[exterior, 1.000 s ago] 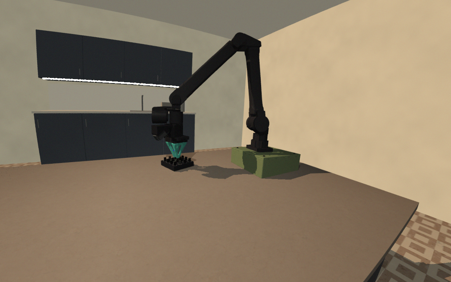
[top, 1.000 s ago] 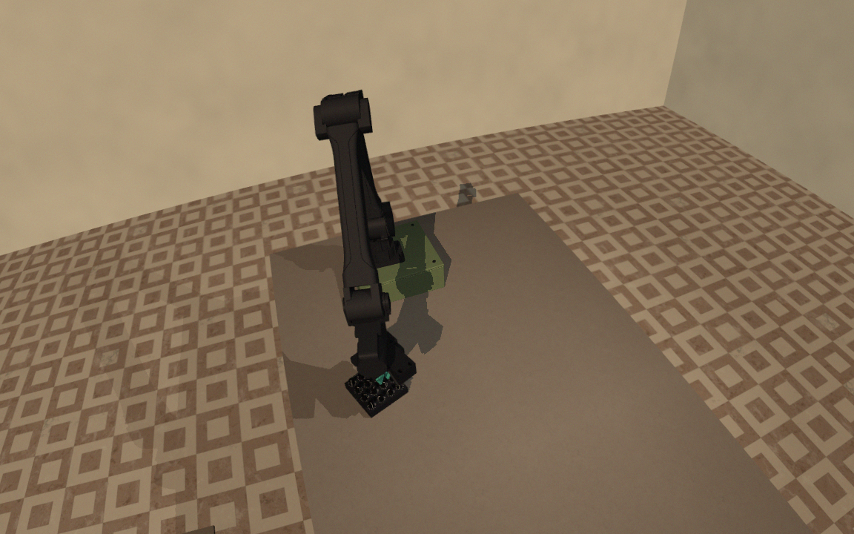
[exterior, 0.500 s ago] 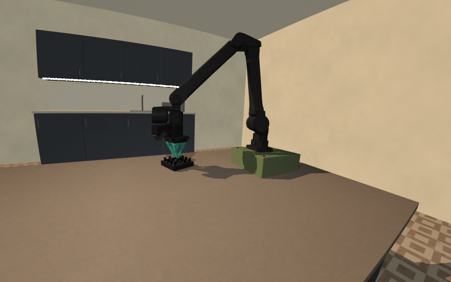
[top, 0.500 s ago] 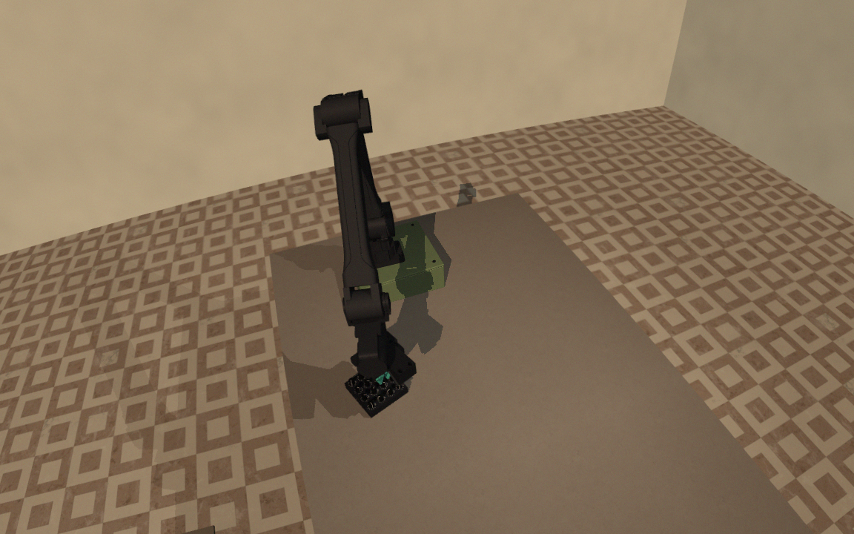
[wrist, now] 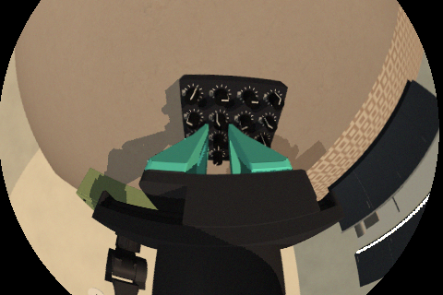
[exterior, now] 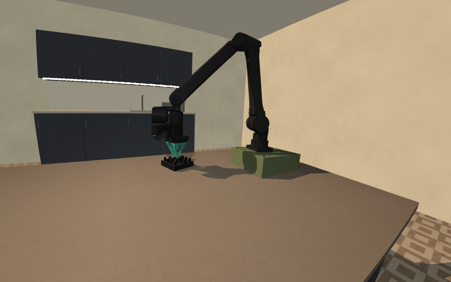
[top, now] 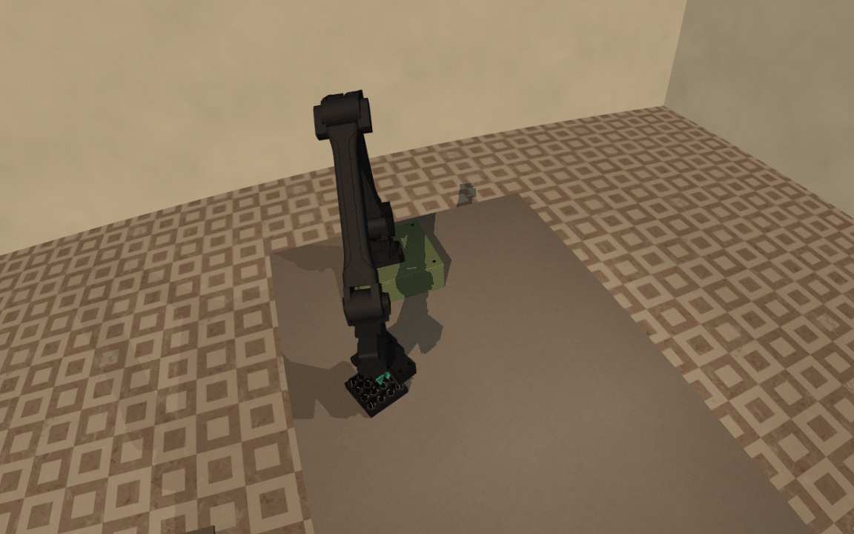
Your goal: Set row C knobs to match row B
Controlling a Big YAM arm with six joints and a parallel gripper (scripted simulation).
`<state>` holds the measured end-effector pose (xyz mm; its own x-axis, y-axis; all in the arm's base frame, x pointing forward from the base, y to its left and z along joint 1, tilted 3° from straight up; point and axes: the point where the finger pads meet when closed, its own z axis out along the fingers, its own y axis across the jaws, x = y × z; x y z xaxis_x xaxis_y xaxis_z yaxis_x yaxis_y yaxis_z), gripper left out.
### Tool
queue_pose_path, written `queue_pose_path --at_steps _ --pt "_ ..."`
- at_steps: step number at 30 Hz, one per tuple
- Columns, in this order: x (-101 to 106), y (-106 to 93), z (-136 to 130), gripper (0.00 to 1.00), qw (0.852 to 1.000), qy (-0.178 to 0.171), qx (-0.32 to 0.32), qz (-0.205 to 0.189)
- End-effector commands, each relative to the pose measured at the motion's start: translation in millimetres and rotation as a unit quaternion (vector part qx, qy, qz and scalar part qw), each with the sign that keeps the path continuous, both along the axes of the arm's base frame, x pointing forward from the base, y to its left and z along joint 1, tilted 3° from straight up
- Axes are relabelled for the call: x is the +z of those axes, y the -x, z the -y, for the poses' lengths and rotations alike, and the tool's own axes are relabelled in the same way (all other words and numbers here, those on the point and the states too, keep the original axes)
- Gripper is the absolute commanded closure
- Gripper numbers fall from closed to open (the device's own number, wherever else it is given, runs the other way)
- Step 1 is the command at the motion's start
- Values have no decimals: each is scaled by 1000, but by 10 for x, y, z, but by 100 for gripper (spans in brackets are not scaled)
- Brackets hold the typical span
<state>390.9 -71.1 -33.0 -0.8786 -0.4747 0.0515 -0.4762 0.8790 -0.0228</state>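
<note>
The black knob box [top: 376,396] [exterior: 174,167] [wrist: 235,107] stands flat on the table. In the wrist view the knob names seem to lie left of the knobs, so its front faces left. Row C appears as the second column from the left, with C1 [wrist: 222,97] at the top and its white line pointing right. B1 [wrist: 251,99] also points right. My gripper [exterior: 176,157] [wrist: 218,129] points down with its teal fingertips slightly apart over row C, around C2 or C3; which cannot be told. No knob is plainly gripped. The fingers hide parts of the lower rows.
The brown table [top: 516,398] [exterior: 150,217] carries the green base box [top: 431,273] [exterior: 280,164] [wrist: 138,197] of the arm, behind the knob box. Dark kitchen cabinets [exterior: 106,136] stand beyond the table. Neighbouring knobs stand close beside both fingers.
</note>
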Motion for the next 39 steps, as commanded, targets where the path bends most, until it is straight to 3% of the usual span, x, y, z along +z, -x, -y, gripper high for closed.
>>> queue_pose_path --at_steps 1,39 --pt "9 -88 74 81 1000 2 -2 13" --pt "82 -80 112 81 1000 4 -1 22"
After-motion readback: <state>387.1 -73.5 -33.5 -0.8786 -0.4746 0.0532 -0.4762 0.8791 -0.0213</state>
